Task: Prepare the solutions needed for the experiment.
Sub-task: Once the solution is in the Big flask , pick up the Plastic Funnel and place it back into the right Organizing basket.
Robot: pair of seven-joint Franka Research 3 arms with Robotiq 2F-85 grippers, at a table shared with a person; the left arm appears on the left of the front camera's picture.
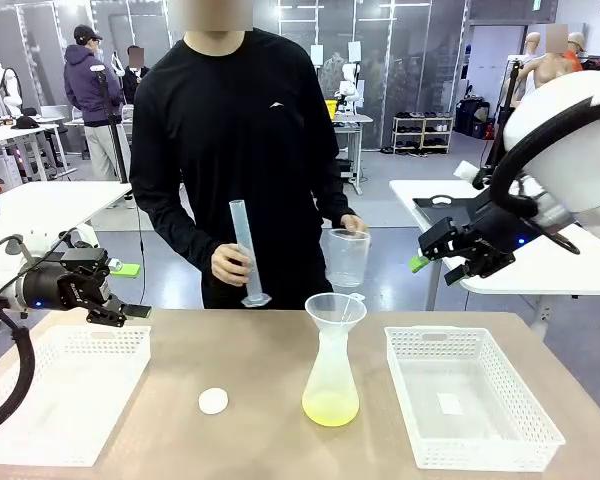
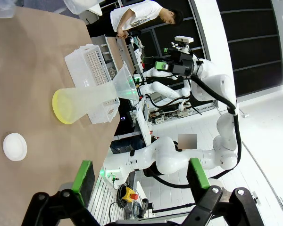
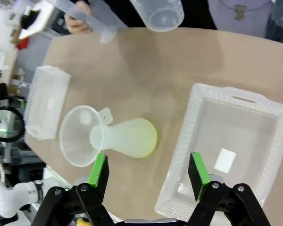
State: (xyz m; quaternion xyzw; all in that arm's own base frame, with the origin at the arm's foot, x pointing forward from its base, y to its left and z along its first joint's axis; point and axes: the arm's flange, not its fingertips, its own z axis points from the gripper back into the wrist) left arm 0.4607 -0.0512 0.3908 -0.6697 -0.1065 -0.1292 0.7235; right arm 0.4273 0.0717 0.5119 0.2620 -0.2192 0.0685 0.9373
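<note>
**A:** Where's the liquid sitting?

**B:** The yellow liquid (image 1: 330,408) is a shallow layer in the bottom of the flask (image 1: 331,370) at mid-table. A funnel (image 1: 335,310) rests loose in the flask's neck.

**A:** And the claws?

**B:** Both are spread wide with nothing between the pads. In the front view the left claw (image 2: 141,176) hangs at the flask's 10 o'clock, over the far edge of the left basket (image 1: 20,440). The right claw (image 3: 149,172) hangs at its 2 o'clock, beyond the right basket (image 1: 540,425). Both are well apart from the flask.

**A:** What could go wrong?

**B:** I'd say tipping. With the funnel on top the flask looks top-heavy, so a claw brushing the funnel's rim could knock it over and spill the liquid. At 12 o'clock the person holds a measuring cylinder (image 1: 244,245) and a beaker (image 1: 345,257) close behind the funnel, so an arm reaching in could clip either. Pouring too fast might also flood the funnel. The white cap (image 1: 213,401) at 9 o'clock could get swept off the table.

**A:** Anything readable?

**B:** There's a small white logo (image 1: 277,105) on the black shirt, with no letters I can make out. The cylinder's marks are too small to read, and so is anything on the white slip (image 1: 450,403) in the right basket.
</note>
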